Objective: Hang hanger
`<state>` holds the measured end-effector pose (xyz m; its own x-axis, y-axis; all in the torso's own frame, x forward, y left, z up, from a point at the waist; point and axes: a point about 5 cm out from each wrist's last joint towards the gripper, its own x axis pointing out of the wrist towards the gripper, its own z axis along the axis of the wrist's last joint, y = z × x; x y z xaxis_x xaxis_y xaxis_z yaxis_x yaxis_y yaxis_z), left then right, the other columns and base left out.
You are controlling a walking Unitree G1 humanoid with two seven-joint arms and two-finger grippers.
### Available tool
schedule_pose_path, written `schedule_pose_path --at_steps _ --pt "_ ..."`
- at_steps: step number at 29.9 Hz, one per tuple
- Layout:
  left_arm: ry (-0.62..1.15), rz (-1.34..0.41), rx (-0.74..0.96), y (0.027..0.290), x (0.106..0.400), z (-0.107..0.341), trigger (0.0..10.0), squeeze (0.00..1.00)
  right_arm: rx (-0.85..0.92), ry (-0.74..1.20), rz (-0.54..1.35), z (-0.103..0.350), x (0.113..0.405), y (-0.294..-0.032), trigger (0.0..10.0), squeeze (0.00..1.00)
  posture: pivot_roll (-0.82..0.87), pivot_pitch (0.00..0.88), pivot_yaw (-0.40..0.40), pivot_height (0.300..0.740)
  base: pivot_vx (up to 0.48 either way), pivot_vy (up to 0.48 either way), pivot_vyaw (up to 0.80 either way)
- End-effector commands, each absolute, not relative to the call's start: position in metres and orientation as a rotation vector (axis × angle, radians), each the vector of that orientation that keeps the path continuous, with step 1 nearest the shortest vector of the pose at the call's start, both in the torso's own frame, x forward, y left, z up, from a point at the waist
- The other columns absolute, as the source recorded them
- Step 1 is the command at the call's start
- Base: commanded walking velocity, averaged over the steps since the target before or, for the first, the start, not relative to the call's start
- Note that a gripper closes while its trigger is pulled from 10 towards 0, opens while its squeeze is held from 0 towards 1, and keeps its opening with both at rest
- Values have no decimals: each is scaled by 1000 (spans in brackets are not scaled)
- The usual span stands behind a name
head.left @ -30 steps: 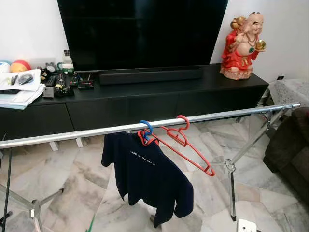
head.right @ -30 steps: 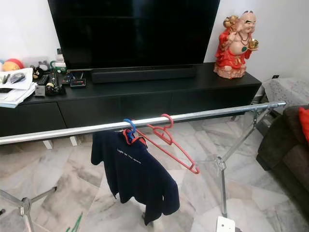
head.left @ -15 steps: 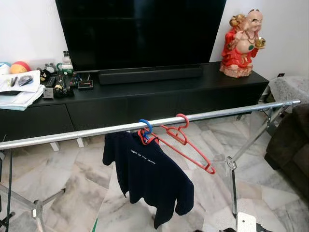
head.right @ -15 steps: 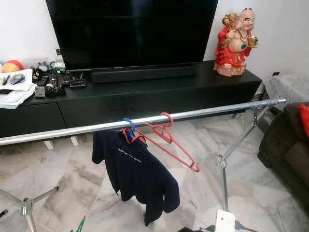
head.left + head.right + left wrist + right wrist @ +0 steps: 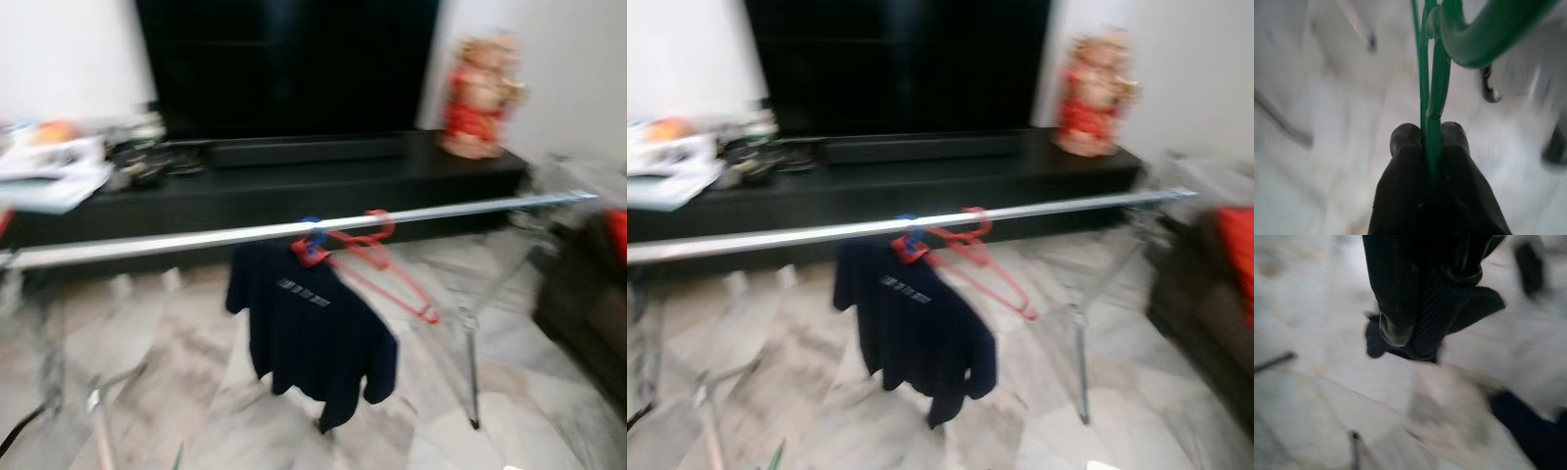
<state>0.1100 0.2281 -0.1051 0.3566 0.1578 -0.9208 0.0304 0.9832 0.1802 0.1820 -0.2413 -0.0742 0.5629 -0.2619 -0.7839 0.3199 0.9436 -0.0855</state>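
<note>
A silver clothes rail point(image 5: 196, 238) crosses the blurred head views. On it hang a navy T-shirt point(image 5: 313, 333) on a hanger with a blue hook point(image 5: 312, 227), and beside it a bare red hanger point(image 5: 377, 264), tilted down to the right. In the left wrist view my left gripper point(image 5: 1429, 134) is shut on a green hanger point(image 5: 1432, 88), whose thin bars run between the two black fingertips over the marble floor. My right gripper point(image 5: 1410, 340) hangs over the floor with a dark piece of cloth between its fingers.
Behind the rail stand a long black TV cabinet point(image 5: 294, 186) with a large TV point(image 5: 284, 69), a red figurine point(image 5: 475, 93) and papers point(image 5: 54, 176). A dark sofa point(image 5: 588, 294) is at the right. The rack's leg point(image 5: 470, 362) stands on the marble floor.
The whole picture has shifted a little to the right and gone blurred, so the camera has moved. The shirt and the red hanger hang on the rail as before.
</note>
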Motion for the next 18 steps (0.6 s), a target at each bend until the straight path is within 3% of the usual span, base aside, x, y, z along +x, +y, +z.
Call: schedule_pose_path --at_steps 1,9,18 --pt "1207 99 186 233 113 -103 10000 0 69 926 -332 -79 175 -234 10000 0 122 0 -26 740 -285 0 800" --pt "1222 107 185 234 109 -104 10000 0 83 936 -340 -80 170 -239 10000 0 122 0 -24 740 -282 0 673" --pt "1237 113 183 235 104 -105 10000 0 72 932 -378 -73 165 -271 10000 0 123 0 -23 740 -283 0 726"
